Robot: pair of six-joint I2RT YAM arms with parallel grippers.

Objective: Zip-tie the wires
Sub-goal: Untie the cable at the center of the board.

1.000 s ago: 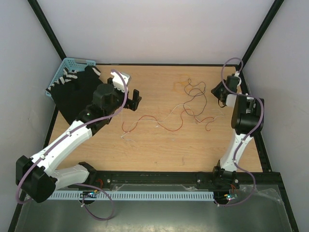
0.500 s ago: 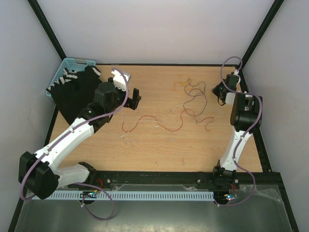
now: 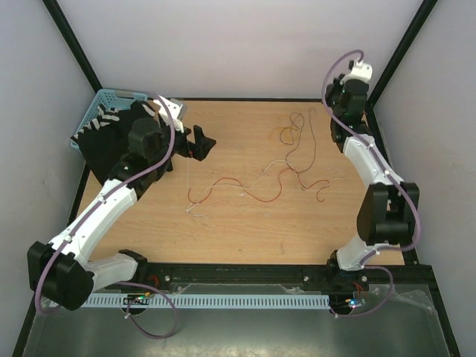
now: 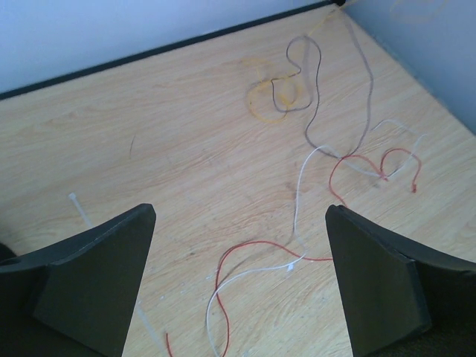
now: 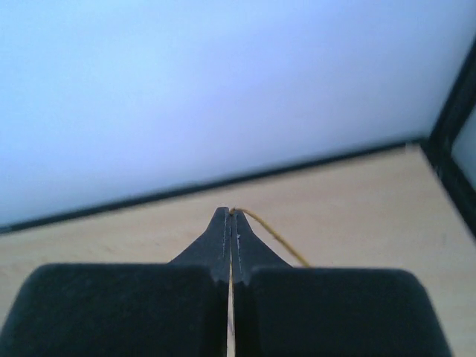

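- Left gripper: jaws stood wide apart, held nothing, hovered over the desk's far-left part.
- Zip tie: lay flat on desk, partly hidden behind one finger of that gripper.
- Wires: sprawled loose from desk centre toward far-right corner.
- Right gripper: pinched fully closed on one orange strand, raised at far-right corner.

The right arm has risen and swung back toward the far right corner. The right gripper has closed, pinching an orange strand of the wires, and their far loops have been drawn upward and stretched out. The left gripper has shifted slightly left and farther back.
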